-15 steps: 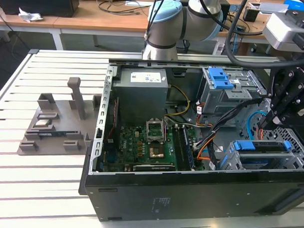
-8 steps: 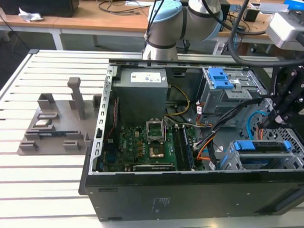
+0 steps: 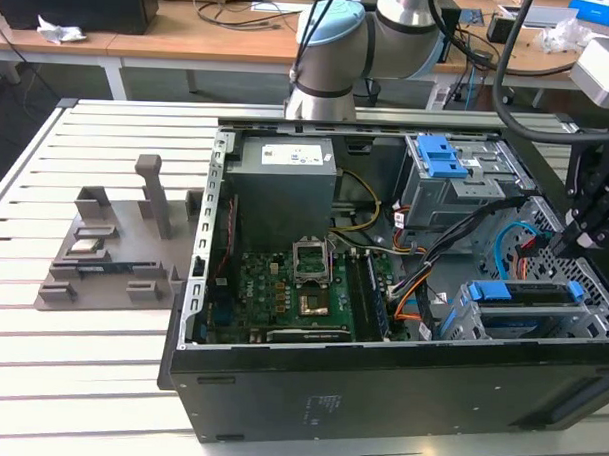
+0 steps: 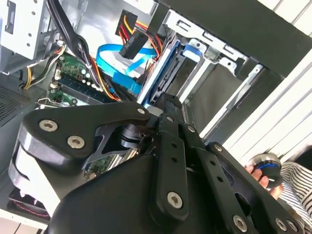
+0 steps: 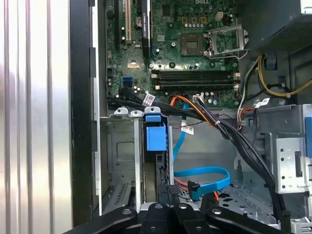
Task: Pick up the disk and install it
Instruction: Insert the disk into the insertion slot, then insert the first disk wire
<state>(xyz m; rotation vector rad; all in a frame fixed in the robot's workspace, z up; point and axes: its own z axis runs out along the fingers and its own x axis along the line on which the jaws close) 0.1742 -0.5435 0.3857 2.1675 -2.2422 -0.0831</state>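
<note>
The disk [image 3: 527, 296] sits in its cage just below the hand [image 3: 574, 237].

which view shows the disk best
The exterior view: the disk sits in the grey cage with both blue rails visible. In the first wrist view it is edge-on; in the second wrist view the arm partly hides it.

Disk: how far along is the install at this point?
Looks done: the disk, with its blue rails, sits in the grey drive cage inside the open computer case.
In hand: the gripper hangs close over the disk's end at the exterior view's right.
Left: whether the disk is pushed fully home cannot be told.
</note>
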